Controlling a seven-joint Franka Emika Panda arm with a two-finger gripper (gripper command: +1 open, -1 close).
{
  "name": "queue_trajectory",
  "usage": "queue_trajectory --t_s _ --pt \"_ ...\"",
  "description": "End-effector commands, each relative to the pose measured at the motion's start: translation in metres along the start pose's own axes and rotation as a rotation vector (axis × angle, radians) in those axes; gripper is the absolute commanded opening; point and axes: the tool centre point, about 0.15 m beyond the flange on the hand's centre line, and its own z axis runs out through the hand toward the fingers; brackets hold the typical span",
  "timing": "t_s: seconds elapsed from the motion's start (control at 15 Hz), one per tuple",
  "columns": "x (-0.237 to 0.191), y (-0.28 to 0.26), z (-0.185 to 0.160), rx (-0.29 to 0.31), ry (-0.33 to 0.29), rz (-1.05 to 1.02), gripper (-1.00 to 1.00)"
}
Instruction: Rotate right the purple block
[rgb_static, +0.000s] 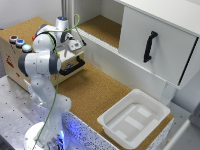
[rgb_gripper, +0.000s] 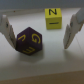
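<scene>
purple block (rgb_gripper: 29, 43) — "G", yellow block (rgb_gripper: 52, 18) — "N"

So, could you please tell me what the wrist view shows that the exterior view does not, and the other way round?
Only the wrist view shows the purple block with yellow letters, lying between the open pincer's fingers, and the whole of a yellow block beyond it. Only the exterior view shows the white bin, the cabinet drawer's black handle and the arm itself. They share the pincer and the light surface under the blocks; the exterior view hides most of the blocks behind the arm.
</scene>
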Motion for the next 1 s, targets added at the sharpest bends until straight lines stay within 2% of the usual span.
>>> queue_trajectory --t_s 0.0,0.07,0.13,0.2,0.33,0.4,0.73,0.87,0.93 --pt "-0.020 -0.029 0.013 -0.080 0.023 -0.028 1.00" --pt "-0.021 -0.030 0.012 -0.084 0.031 -0.025 -1.00" --pt "-0.020 -0.033 0.009 -0.090 0.044 -0.028 -1.00" --pt "-0.018 -0.037 0.004 -0.094 0.061 -0.036 1.00" --pt "-0.014 -0.046 0.000 -0.096 0.075 -0.064 1.00" --pt "-0.013 -0.049 0.001 -0.098 0.080 -0.080 -1.00" --pt "0.011 -0.048 0.032 -0.078 0.039 -0.119 -1.00" --pt "0.029 -0.038 0.039 -0.091 0.042 -0.097 -1.00" --pt "0.035 -0.034 0.039 -0.112 0.042 -0.087 1.00"
